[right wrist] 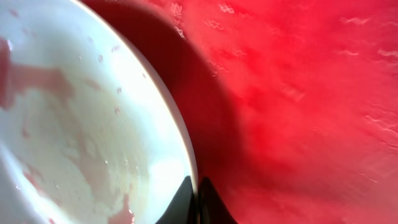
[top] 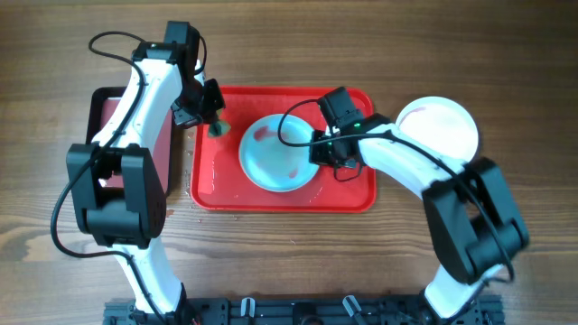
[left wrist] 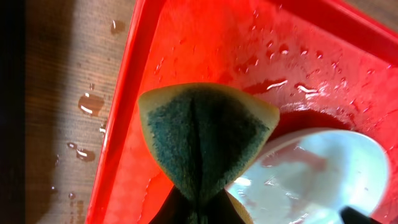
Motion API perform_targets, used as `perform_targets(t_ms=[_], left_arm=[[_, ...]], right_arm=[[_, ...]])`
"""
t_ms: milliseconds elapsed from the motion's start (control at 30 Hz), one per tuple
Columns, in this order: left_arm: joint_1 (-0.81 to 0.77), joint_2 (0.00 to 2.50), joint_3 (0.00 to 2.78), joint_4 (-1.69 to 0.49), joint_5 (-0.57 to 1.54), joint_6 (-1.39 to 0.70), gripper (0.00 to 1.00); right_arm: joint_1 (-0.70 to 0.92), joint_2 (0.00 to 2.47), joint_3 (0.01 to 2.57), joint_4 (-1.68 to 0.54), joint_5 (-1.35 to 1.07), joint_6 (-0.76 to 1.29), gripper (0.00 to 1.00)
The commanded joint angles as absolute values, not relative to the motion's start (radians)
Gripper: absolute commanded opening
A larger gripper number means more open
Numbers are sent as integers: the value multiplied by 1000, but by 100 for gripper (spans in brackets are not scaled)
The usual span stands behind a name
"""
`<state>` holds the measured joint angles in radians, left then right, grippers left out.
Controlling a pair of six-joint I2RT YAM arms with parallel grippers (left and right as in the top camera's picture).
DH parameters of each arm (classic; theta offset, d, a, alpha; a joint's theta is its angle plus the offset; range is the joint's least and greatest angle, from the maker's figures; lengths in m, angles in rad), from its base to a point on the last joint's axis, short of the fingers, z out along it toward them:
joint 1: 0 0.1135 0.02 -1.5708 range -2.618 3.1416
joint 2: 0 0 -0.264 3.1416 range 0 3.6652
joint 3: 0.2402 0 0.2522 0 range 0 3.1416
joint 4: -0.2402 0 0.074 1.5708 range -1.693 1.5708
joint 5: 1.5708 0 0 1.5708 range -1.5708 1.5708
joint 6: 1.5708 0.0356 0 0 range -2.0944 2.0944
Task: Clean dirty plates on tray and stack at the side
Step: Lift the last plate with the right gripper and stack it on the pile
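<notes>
Smeared plate (top: 278, 155) on red tray (top: 226, 187), second plate (top: 447, 122) just outside it

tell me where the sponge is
In the overhead view the sponge is held in the jaws of the left gripper, over the left end of the red tray, just left of the smeared plate.

Two plates (top: 271, 161) (top: 442, 126), one red tray (top: 226, 185), one dark tray (top: 161, 153), one sponge (left wrist: 205, 137), two arms (top: 144, 90) (top: 406, 162).

— The tray (top: 226, 190)?
— Bright red. The plate (top: 271, 162) is pale mint, smeared reddish-brown.
— And the sponge (left wrist: 205, 137)?
— Dark green face, yellow edge. The table (top: 45, 54) is brown wood grain.
</notes>
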<state>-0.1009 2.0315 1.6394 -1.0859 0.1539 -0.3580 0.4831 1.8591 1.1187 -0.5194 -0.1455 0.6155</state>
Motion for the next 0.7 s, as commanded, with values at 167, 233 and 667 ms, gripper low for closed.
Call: perform_targets(t_ms=[167,233,667], left_arm=[[-141,2016,1622,-1082,190,-375,4],[-168,2016,1596,-1062,189,-375,4],[-186,2016,1550,-1021,189,-398,4]], right_arm=[[608,1464,1127,-682,570,469,4],[707,1440,1127,-686,831,426,4],[1004,1441,1126,-344,1519,-102,4]])
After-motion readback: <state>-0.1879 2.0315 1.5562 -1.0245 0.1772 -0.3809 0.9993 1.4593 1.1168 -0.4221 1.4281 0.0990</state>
